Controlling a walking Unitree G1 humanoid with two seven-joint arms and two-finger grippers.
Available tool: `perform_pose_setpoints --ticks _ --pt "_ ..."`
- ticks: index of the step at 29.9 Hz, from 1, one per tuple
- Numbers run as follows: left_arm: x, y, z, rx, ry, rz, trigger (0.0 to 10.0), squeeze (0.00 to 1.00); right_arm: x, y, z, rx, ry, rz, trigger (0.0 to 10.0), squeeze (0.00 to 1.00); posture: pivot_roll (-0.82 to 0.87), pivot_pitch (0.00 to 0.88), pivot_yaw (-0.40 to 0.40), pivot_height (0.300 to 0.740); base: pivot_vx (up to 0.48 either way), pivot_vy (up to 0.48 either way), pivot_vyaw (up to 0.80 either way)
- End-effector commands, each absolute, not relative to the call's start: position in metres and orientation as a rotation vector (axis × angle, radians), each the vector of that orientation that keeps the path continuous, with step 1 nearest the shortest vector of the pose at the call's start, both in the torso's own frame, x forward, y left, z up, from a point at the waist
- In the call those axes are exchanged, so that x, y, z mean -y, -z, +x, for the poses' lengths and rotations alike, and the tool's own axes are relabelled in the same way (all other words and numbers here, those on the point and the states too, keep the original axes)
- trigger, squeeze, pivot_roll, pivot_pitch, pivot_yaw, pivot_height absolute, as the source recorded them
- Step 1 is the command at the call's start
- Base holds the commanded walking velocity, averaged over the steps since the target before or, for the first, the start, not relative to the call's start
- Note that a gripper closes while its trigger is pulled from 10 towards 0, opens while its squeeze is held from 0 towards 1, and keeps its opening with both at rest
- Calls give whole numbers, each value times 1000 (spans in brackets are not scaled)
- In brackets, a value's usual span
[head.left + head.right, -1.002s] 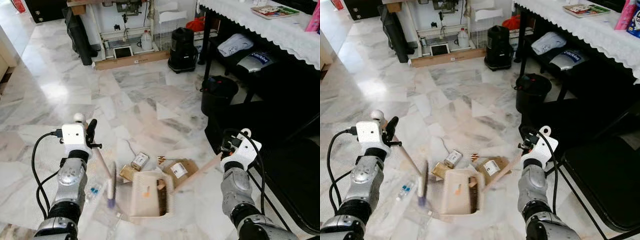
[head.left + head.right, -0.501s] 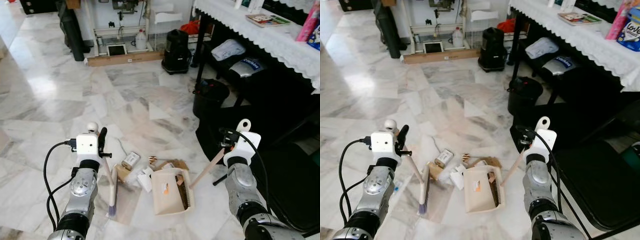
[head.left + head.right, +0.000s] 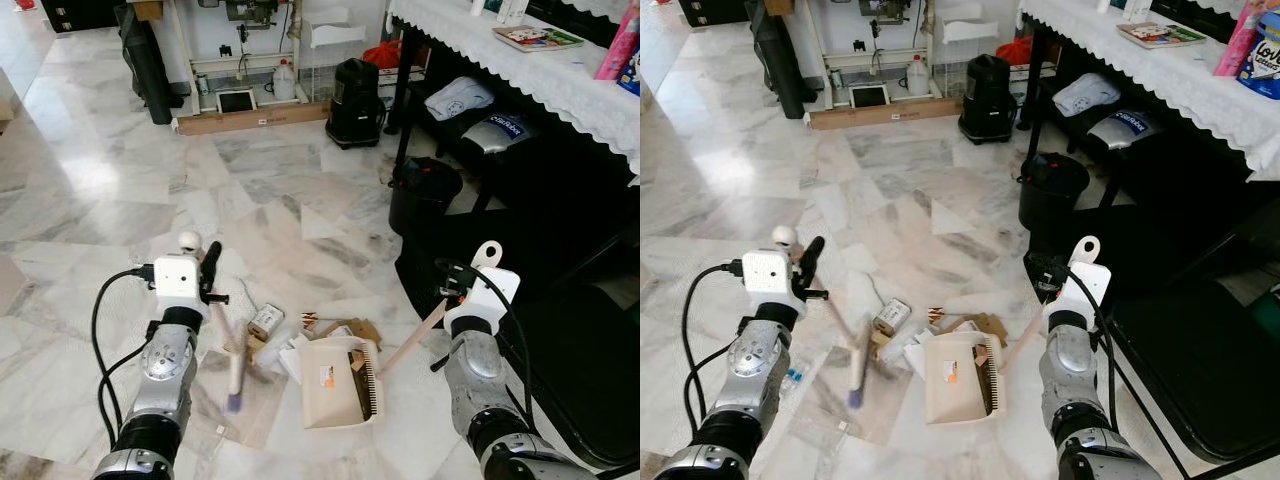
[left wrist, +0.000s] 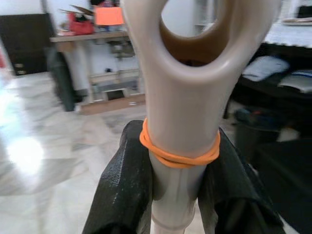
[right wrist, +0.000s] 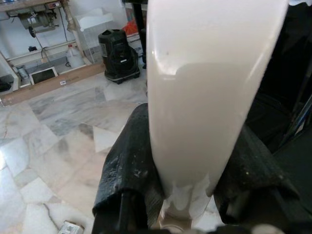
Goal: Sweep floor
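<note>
Black fingers (image 4: pixel 122 195) of left gripper (image 3: pixel 208 283) clamped on beige broom handle (image 4: pixel 183 126) ringed by orange rubber band (image 4: pixel 178 153), blurred broom head (image 3: pixel 237 372) low over marble floor (image 3: pixel 130 190) just left of litter pile. Black fingers (image 5: pixel 129 165) of right gripper (image 5: pixel 187 195) pressed tight around cream dustpan handle (image 5: pixel 204 97), dustpan (image 3: pixel 343 382) flat on floor between both arms, mouth clear of cardboard scraps (image 3: pixel 345 330) and small carton (image 3: pixel 265 322). Black bin (image 3: pixel 424 192) and draped table (image 3: pixel 540 70) close together, right side.
</note>
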State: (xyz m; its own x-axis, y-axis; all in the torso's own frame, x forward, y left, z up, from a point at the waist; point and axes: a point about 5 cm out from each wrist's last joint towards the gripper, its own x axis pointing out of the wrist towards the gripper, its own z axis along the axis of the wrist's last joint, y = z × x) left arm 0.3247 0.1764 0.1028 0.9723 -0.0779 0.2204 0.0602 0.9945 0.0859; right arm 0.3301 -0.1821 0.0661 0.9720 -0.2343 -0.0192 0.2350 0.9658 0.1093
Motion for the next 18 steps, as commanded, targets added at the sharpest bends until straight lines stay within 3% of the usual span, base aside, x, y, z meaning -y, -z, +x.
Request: perform_pose_setpoints --ticks 1,10,18 --pt "-174 -117 329 279 72 80 10000 0 184 -81 334 85 243 101 10000 0 68 0 -2 740 0 0 0" --pt "-185 -120 333 279 -30 88 10000 0 184 -82 333 94 235 62 10000 0 67 0 -7 740 0 0 0" --pt "-185 -121 335 270 -34 85 10000 0 175 -80 333 82 218 65 10000 0 67 0 2 740 0 0 800"
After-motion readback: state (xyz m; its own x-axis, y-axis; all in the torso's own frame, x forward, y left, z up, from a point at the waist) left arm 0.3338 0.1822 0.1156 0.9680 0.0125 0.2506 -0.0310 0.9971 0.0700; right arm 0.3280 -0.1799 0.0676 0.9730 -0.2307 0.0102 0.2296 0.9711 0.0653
